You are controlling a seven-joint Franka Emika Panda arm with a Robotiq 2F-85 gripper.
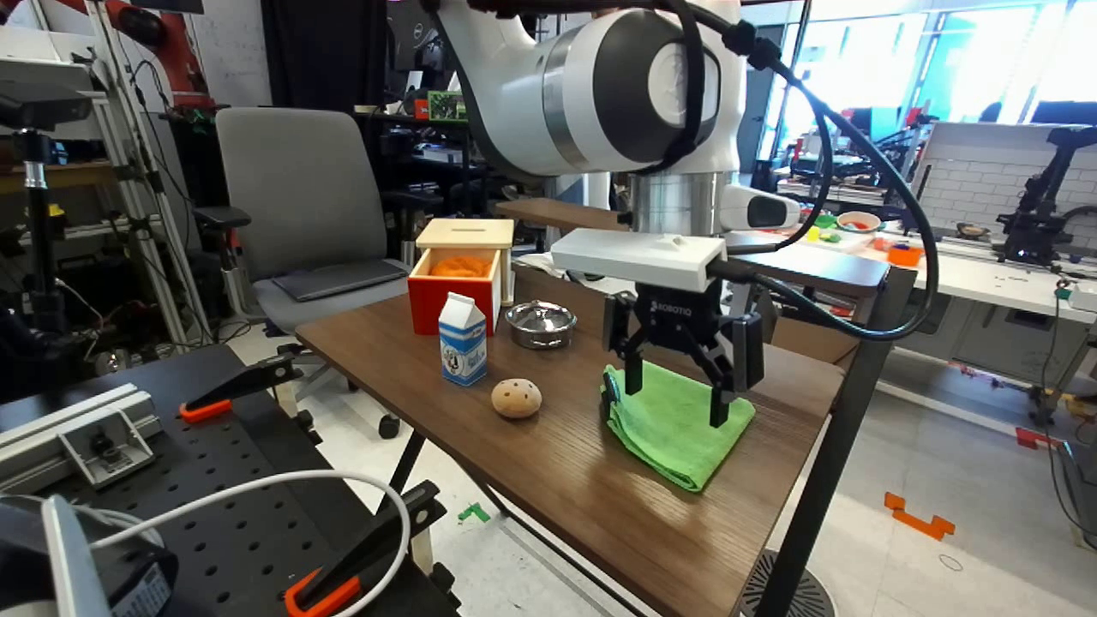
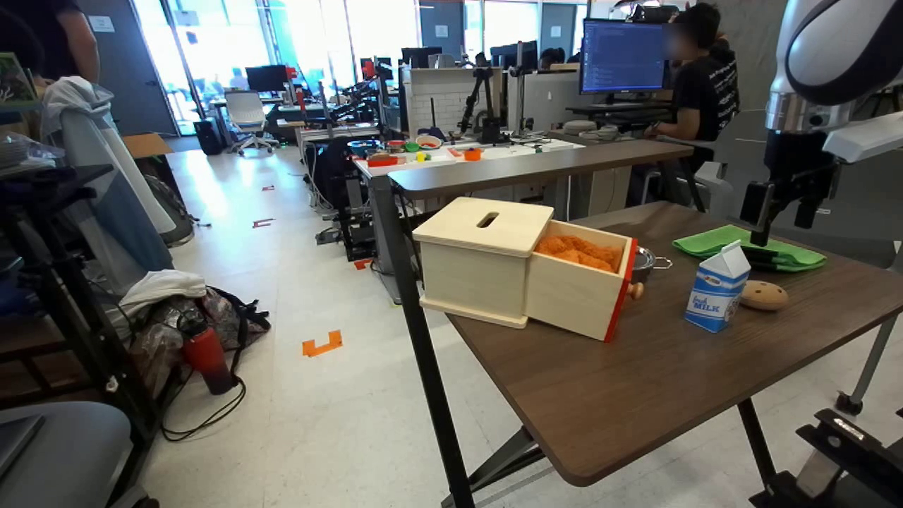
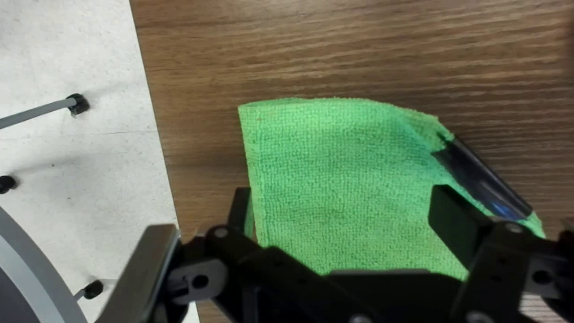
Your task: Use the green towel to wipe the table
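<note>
The folded green towel (image 1: 673,441) lies flat on the brown wooden table (image 1: 591,501). It also shows in an exterior view (image 2: 716,241) and fills the middle of the wrist view (image 3: 341,170). A glossy black strip (image 3: 484,179) runs along one of its edges. My gripper (image 1: 675,392) points down above the towel, fingers wide apart and nothing between them. In the wrist view, one finger of the gripper (image 3: 343,206) is just outside the towel's left edge; the other is over the towel near the black strip. I cannot tell whether the fingertips touch the cloth.
A tan speckled potato-like object (image 1: 517,398) and a blue-and-white milk carton (image 1: 464,343) stand beside the towel. Behind are a lidded metal pot (image 1: 541,326) and a wooden box (image 2: 473,271) whose open drawer holds orange cloth (image 2: 578,252). A raised shelf (image 2: 536,168) runs along one table side.
</note>
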